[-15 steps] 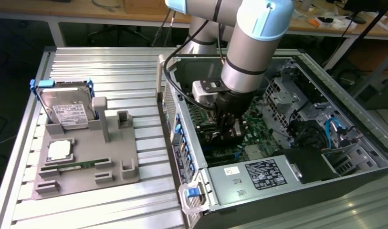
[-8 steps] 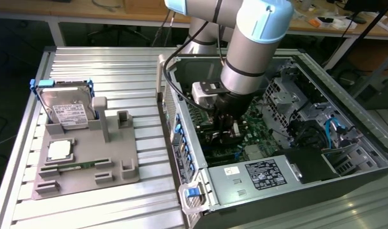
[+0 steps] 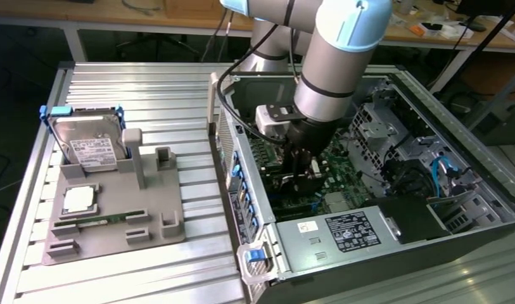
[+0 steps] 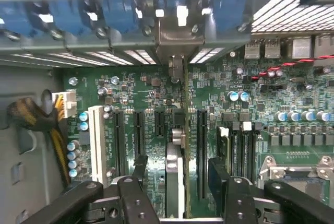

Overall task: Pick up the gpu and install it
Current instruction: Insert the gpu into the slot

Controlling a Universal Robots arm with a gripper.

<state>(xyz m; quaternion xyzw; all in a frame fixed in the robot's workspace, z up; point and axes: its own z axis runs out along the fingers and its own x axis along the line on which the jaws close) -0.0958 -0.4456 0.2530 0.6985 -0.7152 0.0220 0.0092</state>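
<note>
From the wrist I see my tool (image 4: 176, 182) spread open, its fingers (image 4: 141, 174) standing either side of the gpu (image 4: 177, 145) without pinching it. The gpu stands on edge in a slot on the motherboard (image 4: 292, 151), its bracket (image 4: 177, 31) up at the case's rear wall. From outside, the tool (image 3: 301, 180) reaches down into the case (image 3: 460, 209). Left of the case, on the same table, a tray (image 3: 113, 228) carries a hard drive (image 3: 92, 149).

Ribbed metal table (image 3: 156, 82), grey parts tray (image 3: 113, 218) beside open computer case (image 3: 393, 244)
</note>
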